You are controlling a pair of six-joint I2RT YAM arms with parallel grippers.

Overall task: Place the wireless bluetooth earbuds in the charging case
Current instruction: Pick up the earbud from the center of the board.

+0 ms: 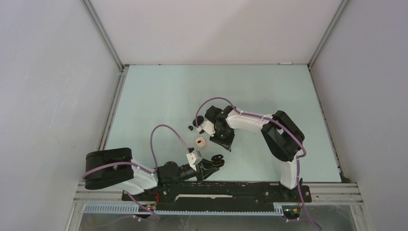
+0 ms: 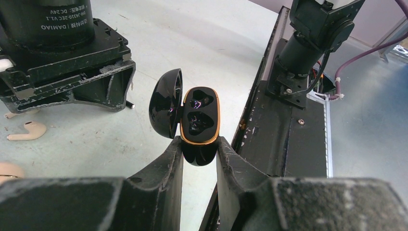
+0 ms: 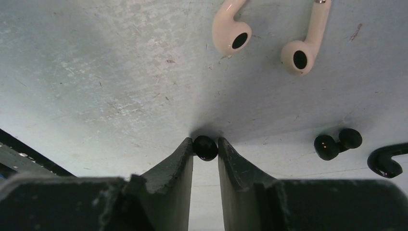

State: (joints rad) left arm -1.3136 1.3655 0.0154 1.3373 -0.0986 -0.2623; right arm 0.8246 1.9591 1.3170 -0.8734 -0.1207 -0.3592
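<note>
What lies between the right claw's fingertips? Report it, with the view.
A black earbud on the table, seemingly touching both fingertips of the right claw; the right wrist view shows it.

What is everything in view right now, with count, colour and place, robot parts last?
Charging case: one, black, gold rim, lid open, in the left gripper.
Black earbud: one, in the right gripper, down at the table.
Other black buds: one or two, unclear, beside it.
Stemmed earbuds: two, whitish, table beyond the right gripper.
Hooked piece: one, black, right wrist view's edge.
Cream case: one, mid-table.
Table: one, pale blue-green.
Left gripper: one, black, shut on the charging case.
Right gripper: one, black, shut on the black earbud.
</note>
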